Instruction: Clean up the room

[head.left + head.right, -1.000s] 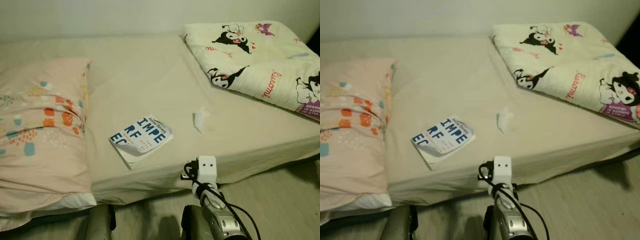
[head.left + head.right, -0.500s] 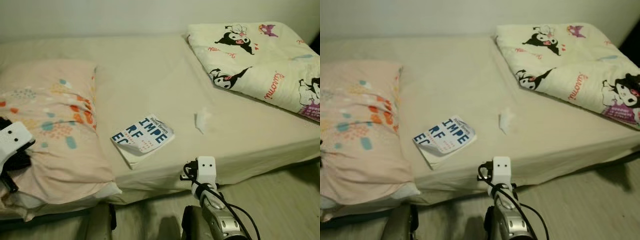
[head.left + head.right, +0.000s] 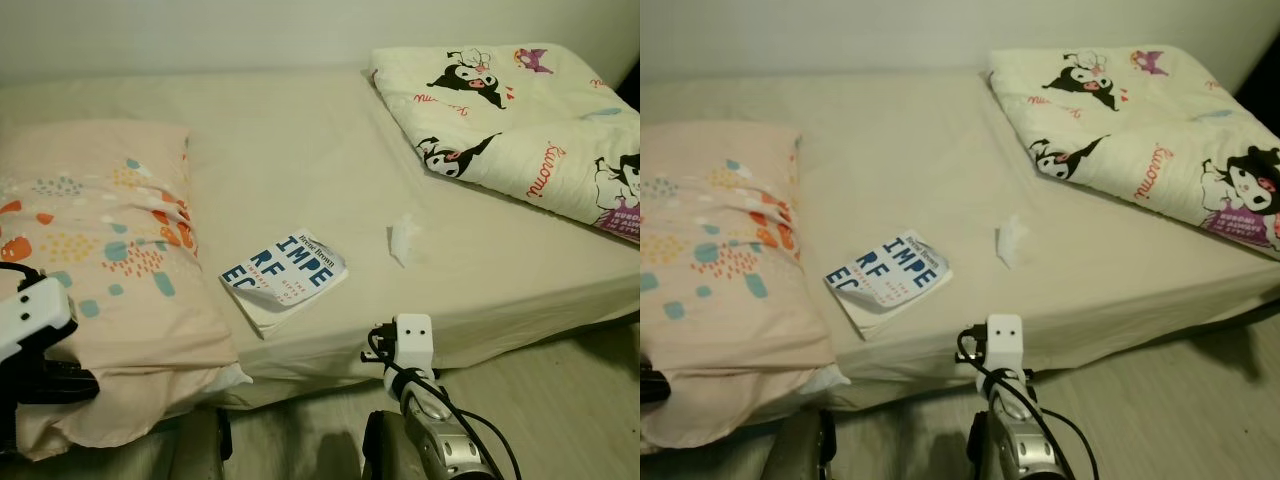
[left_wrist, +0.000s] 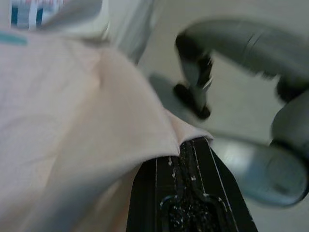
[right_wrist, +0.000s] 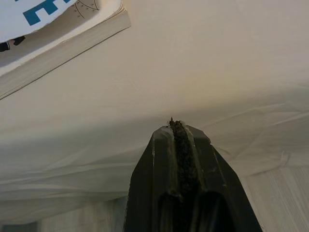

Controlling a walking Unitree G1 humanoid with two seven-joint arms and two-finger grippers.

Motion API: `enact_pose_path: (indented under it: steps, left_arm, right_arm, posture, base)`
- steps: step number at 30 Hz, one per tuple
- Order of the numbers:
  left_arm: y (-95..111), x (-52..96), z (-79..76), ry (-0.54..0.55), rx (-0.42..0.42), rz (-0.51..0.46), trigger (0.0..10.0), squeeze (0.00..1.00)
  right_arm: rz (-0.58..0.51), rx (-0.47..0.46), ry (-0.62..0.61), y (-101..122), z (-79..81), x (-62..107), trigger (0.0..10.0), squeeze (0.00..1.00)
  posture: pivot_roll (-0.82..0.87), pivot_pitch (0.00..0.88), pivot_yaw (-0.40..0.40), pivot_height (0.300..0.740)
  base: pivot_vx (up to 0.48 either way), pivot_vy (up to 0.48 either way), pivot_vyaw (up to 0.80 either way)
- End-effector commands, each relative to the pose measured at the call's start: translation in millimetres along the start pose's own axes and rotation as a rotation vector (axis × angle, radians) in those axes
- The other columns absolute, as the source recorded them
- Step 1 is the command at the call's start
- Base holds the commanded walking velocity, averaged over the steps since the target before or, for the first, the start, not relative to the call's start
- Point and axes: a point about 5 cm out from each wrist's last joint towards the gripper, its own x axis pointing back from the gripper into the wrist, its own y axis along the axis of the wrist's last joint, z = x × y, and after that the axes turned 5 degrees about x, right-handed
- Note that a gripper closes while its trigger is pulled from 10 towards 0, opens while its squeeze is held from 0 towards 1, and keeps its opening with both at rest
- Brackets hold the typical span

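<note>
Overall, the left eye view holds one bed [image 3: 300, 140], one pillow [image 3: 100, 250], one book [image 3: 284, 280], one crumpled tissue [image 3: 404, 238] and one folded blanket [image 3: 520, 120] printed with cartoon figures. Taking the book as the landmark: it lies flat near the bed's front edge, the pillow lies just beside it on the robot's left, the tissue sits near it on the right, and the blanket lies well apart from it at the far right corner of the bed. The left gripper [image 3: 40, 380] is at the pillow's near corner, well to the left of the book and lower, its white wrist block above the black fingers. The right gripper [image 3: 400, 372] sits below the bed's edge, near the book and to its right.

Next, the right eye view shows the same five things; the right gripper's white block [image 3: 1003, 340] stands just below the bed's front edge, right of the book.

Then the left wrist view: the left gripper's jaws are pressed together on a corner of the pillow's peach fabric [image 4: 72, 125], which bunches at the fingertips [image 4: 186, 150]. Blurred grey robot parts lie beyond.

Lastly, the right wrist view: the right gripper's jaws are closed flat against each other with nothing between them, tips just off the sheet draping the bed's side, the book's page edges [image 5: 63, 46] near above.
</note>
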Motion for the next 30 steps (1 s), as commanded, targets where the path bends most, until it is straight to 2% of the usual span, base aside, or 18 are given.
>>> enact_pose_path:
  steps: [1,4,5,8,10,12,14,16,18,19,20,21,22,23,24,26,27,30]
  left_arm:
    - [11,-1.0,-11.9,-0.11,-0.014,-0.087,0.0,0.0]
    - [24,0.1,-16.3,-0.16,0.007,-0.226,0.0,0.0]
    - [24,0.1,-16.3,-0.16,0.007,-0.226,0.0,0.0]
    - [32,1.5,-18.2,-0.213,0.038,-0.337,0.0,0.0]
    - [31,1.6,-17.7,-0.209,0.04,-0.341,0.0,0.0]
    - [24,-1.3,-15.0,-0.145,0.013,-0.258,0.0,0.0]
    - [10,-5.4,-9.5,-0.054,-0.014,-0.124,10.0,0.0]
    - [10,-5.4,-9.5,-0.054,-0.014,-0.124,10.0,0.0]
    - [0,-7.2,-6.9,-0.02,-0.005,-0.022,10.0,0.0]
    - [0,-7.2,-6.9,-0.02,-0.005,-0.022,10.0,0.0]
    - [-4,-6.9,-5.9,-0.01,0.015,0.02,10.0,0.0]
    - [-7,-6.1,-5.4,0.0,0.034,0.055,10.0,0.25]
    - [-9,-5.5,-5.0,0.008,0.045,0.077,10.0,0.25]
    - [-9,-4.7,-4.5,0.014,0.052,0.082,10.0,0.48]
    - [-9,-3.6,-3.9,0.018,0.059,0.072,10.0,0.91]
    - [-8,-2.8,-3.5,0.021,0.063,0.063,10.0,0.91]
    - [-6,-1.5,-4.4,0.008,0.067,0.037,10.0,1.0]
    - [3,0.6,-8.9,-0.043,0.066,-0.038,10.0,1.0]
  right_arm:
    - [0.037,0.006,0.009,-8,1.8,1.5,10.0,0.0]
    - [0.036,0.006,0.01,-7,1.8,1.2,10.0,0.0]
    - [0.036,0.006,0.01,-7,1.8,1.2,10.0,0.0]
    - [0.036,0.006,0.01,-7,1.5,1.4,10.0,0.0]
    - [0.037,0.006,0.01,-7,1.1,1.6,10.0,0.0]
    - [0.038,0.006,0.009,-8,0.2,2.0,10.0,0.0]
    - [0.039,0.008,0.01,-8,0.1,2.0,10.0,0.0]
    - [0.039,0.008,0.01,-8,0.1,2.0,10.0,0.0]
    - [0.04,0.009,0.012,-8,0.2,1.8,10.0,0.0]
    - [0.04,0.009,0.012,-8,0.2,1.8,10.0,0.0]
    - [0.04,0.009,0.013,-8,0.4,1.5,10.0,0.0]
    - [0.04,0.009,0.013,-8,0.5,1.4,10.0,0.0]
    - [0.041,0.008,0.014,-8,0.6,1.3,10.0,0.0]
    - [0.041,0.008,0.014,-8,0.8,1.3,10.0,0.0]
    - [0.042,0.008,0.016,-8,1.2,1.3,10.0,0.0]
    - [0.042,0.009,0.017,-9,1.5,1.3,10.0,0.0]
    - [0.043,0.009,0.018,-9,1.6,1.4,10.0,0.0]
    - [0.045,0.009,0.018,-9,1.6,1.6,10.0,0.0]
  posture:
    - [0.23,0.086,-0.022,0.591]
    - [0.23,0.086,-0.022,0.591]
    - [0.23,0.086,-0.022,0.591]
    - [0.23,0.086,-0.022,0.591]
    - [0.23,0.086,-0.022,0.591]
    - [0.23,0.086,-0.022,0.591]
    - [0.23,0.086,-0.022,0.591]
    - [0.23,0.086,-0.022,0.591]
    - [0.22,0.089,-0.027,0.591]
    - [0.22,0.089,-0.027,0.591]
    - [0.22,0.089,-0.027,0.591]
    - [0.22,0.089,-0.026,0.591]
    - [0.22,0.089,-0.026,0.591]
    - [0.22,0.089,-0.026,0.591]
    - [0.22,0.089,-0.026,0.591]
    - [0.22,0.089,-0.026,0.591]
    - [0.22,0.092,-0.028,0.591]
    - [0.22,0.092,-0.028,0.591]
  base:
    - [0.0,0.0,0.0]
    - [0.0,0.0,0.0]
    - [0.0,0.0,0.0]
    - [0.0,0.0,0.0]
    - [0.0,0.0,0.0]
    - [0.0,0.0,0.0]
    - [0.0,0.0,0.0]
    - [0.0,0.0,0.0]
    - [0.0,0.0,0.0]
    - [0.0,0.0,0.0]
    - [0.0,0.0,0.0]
    - [0.0,0.0,0.0]
    - [0.0,0.0,0.0]
    - [0.0,0.0,0.0]
    - [0.0,0.0,0.0]
    - [0.0,0.0,0.0]
    - [0.0,0.0,0.0]
    - [0.0,0.0,0.0]
